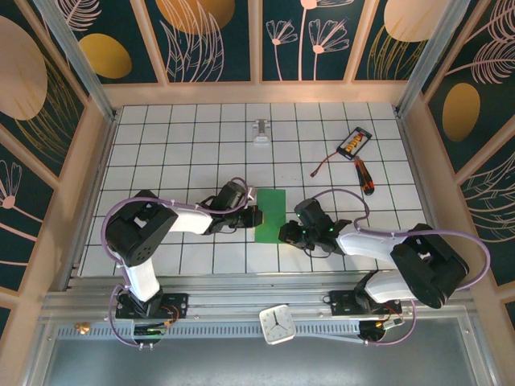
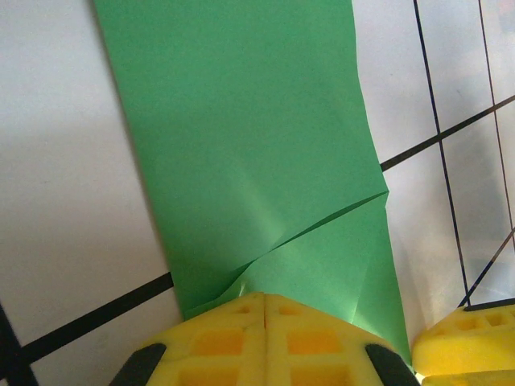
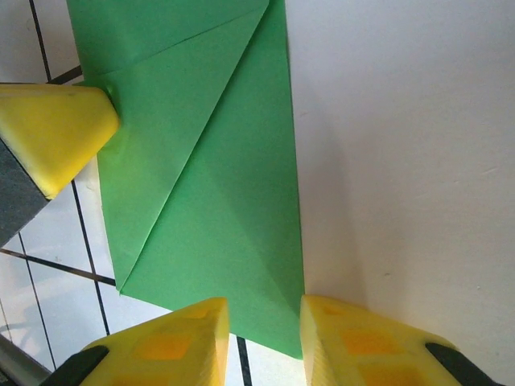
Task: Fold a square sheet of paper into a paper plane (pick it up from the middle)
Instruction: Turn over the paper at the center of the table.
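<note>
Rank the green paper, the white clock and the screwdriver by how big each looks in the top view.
1. green paper
2. white clock: close behind, and it may sit nearer the camera, so this ranking is unsure
3. screwdriver: slimmest by far

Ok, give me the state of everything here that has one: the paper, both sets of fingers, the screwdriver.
green paper: folded into a narrow rectangle, diagonal creases showing, lying on the table.
left fingers: shut, tips at the paper's edge, which puckers there.
right fingers: open, a corner of the paper lying in the gap.
screwdriver: lying flat, apart from both arms.
</note>
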### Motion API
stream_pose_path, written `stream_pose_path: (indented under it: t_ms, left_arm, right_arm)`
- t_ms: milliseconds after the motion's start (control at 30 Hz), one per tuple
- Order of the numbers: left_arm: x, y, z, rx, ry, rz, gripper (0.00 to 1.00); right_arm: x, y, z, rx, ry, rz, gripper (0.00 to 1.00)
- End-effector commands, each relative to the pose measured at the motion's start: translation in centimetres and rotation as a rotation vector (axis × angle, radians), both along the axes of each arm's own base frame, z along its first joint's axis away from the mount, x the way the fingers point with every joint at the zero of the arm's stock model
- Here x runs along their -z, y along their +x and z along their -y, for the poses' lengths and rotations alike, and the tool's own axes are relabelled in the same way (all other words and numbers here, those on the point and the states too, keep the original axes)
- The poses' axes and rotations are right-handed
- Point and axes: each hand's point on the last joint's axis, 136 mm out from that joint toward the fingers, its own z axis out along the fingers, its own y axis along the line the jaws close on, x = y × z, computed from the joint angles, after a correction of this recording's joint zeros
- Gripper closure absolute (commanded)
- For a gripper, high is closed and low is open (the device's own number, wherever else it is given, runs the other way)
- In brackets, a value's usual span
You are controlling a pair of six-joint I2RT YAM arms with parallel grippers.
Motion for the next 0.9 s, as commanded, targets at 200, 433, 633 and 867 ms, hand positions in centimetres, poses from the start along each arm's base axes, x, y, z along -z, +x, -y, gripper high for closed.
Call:
stream_pose_path:
  t_ms: [200, 433, 633, 867]
  left_arm:
    - [3.2, -2.0, -2.1, -0.007, 0.098, -0.103, 1.0]
    - [3.3, -2.1, -2.2, -0.002, 0.102, -0.102, 1.0]
    - [3.3, -2.2, -2.2, 0.004, 0.103, -0.102, 1.0]
    - [3.4, -2.4, -2.2, 0.008, 0.104, -0.107, 1.0]
  right_arm:
    - [0.0, 0.5, 0.8, 0.02, -0.088, 0.027, 0.69]
    - [0.0, 0.3, -1.2, -0.025, -0.004, 0.018, 0.69]
    - [-0.6, 0.6, -2.4, -0.038, 0.057, 0.023, 0.71]
    - [-1.0, 1.0, -3.0, -0.039, 0.093, 0.035, 0.72]
